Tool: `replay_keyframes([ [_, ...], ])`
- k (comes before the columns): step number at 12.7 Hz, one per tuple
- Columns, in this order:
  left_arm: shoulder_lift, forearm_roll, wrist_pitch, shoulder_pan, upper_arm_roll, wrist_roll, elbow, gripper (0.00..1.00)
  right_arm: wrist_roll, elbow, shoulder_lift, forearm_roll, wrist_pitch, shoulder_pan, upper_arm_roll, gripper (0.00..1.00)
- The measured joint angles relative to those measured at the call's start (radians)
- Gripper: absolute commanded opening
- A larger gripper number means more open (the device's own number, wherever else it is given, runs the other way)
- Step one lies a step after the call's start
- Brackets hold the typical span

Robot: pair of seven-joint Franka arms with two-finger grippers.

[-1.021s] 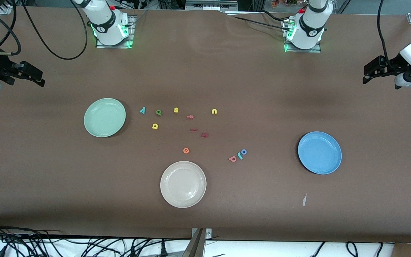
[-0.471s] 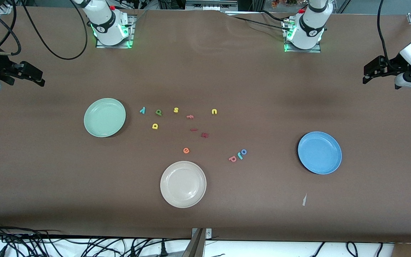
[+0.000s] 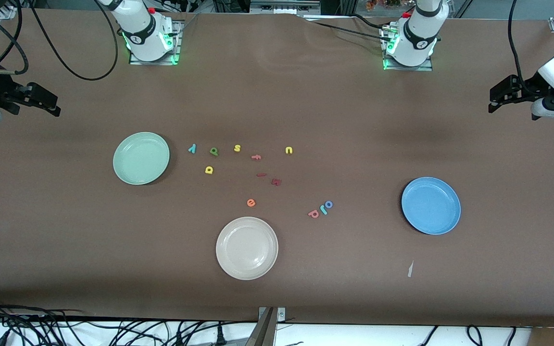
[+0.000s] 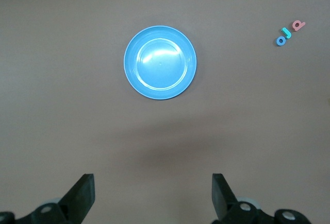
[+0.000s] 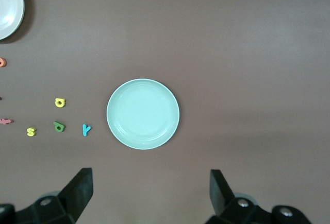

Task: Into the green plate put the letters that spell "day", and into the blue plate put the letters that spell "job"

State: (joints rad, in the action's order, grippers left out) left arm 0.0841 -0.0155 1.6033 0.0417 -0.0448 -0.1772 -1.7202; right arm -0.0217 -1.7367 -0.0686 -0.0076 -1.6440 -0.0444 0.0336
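Brown table (image 3: pixel 306 96); black cables (image 3: pixel 65 329) along near edge.

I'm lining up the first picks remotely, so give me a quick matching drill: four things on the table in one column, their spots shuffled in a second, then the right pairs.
Things:
1. yellow a
2. blue o
3. cream plate
4. orange e

Places:
A. nearest the front camera of all the plates
B. beside the teal j, which sits between it and the pink b
C. on the table by the green plate, nearer the camera than the green d
D. just farther from the camera than the cream plate

Pairs: 1-C, 2-B, 3-A, 4-D
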Motion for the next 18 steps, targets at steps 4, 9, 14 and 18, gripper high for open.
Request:
replay_keyframes([
  [4, 0.000, 0.000, 0.000, 0.000, 0.000, 0.000, 0.000, 1.00, 0.000, 0.000, 0.000, 0.000, 0.000, 0.000, 0.000, 1.00],
  [9, 0.000, 0.000, 0.000, 0.000, 0.000, 0.000, 0.000, 1.00, 0.000, 0.000, 0.000, 0.000, 0.000, 0.000, 0.000, 1.00],
  [14, 0.000, 0.000, 0.000, 0.000, 0.000, 0.000, 0.001, 1.00, 0.000, 0.000, 0.000, 0.000, 0.000, 0.000, 0.000, 1.00],
  [18, 0.000, 0.000, 0.000, 0.000, 0.000, 0.000, 0.005, 1.00, 0.000, 0.000, 0.000, 0.000, 0.000, 0.000, 0.000, 1.00],
])
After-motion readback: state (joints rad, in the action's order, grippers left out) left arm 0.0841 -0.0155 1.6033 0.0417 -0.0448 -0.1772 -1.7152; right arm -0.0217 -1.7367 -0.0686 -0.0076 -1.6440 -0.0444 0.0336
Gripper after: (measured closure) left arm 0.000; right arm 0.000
